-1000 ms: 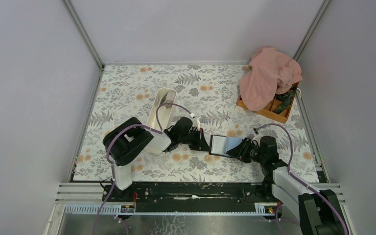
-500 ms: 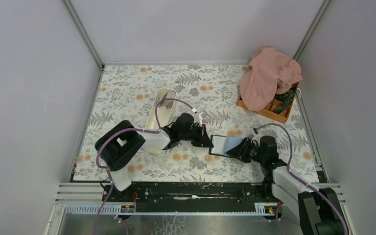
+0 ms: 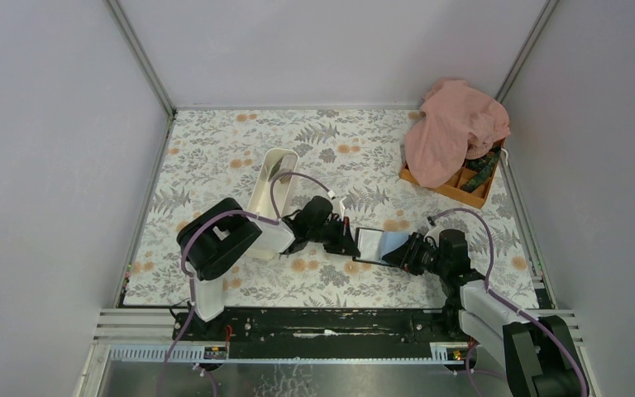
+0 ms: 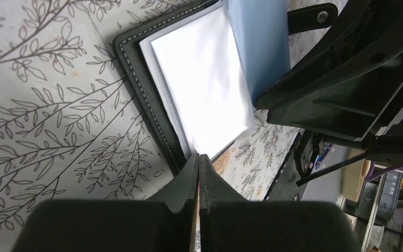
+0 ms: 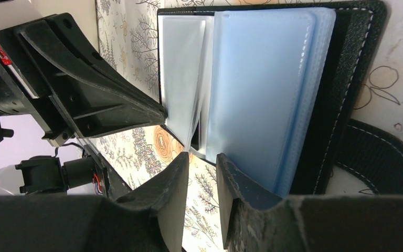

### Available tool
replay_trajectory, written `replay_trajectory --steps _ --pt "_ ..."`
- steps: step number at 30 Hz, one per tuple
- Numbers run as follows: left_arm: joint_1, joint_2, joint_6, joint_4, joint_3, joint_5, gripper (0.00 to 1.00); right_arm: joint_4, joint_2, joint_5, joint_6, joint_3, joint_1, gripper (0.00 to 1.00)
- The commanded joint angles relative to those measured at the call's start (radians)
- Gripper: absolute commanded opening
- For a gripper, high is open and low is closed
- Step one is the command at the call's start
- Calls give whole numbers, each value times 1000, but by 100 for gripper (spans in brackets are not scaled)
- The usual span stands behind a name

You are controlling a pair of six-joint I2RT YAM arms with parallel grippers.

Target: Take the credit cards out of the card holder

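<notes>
While the card holder (image 3: pixel 376 245) lies open on the table (image 3: pixel 215 149): it is found mid-table between the two hands, unmoved over the last second.
Left arm (image 3: pixel 219 241): its elbow is swung outward and drawn back in within that second.
Left hand (image 3: pixel 350 246): it is brought from just beside the holder up to its left edge; its fingers are pressed together, empty.
Right hand (image 3: pixel 400 253): it is kept at the holder's right edge; its fingers are held apart, with nothing seen clamped.
Meaning: the sleeves (image 5: pixel 262 89) are probably about to be probed; no card is seen out yet.
Table: it is covered by a flat cloth printed with grey leaves and orange blooms.
Holder: black grained leather, rectangular, edged with white stitching.
Sleeves: thin glossy plastic leaves, bluish and clear; cards inside cannot be told.
Snap strap (image 4: pixel 315 14): a short tab fitted with a metal stud.
</notes>
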Motion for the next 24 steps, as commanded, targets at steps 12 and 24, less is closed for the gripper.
replay_trajectory --steps 12,24 --pt "-5 51 0 106 -55 13 0 -76 44 44 -68 62 27 35" --pt "2 38 -8 136 -70 35 0 -307 24 232 -122 173 127 36"
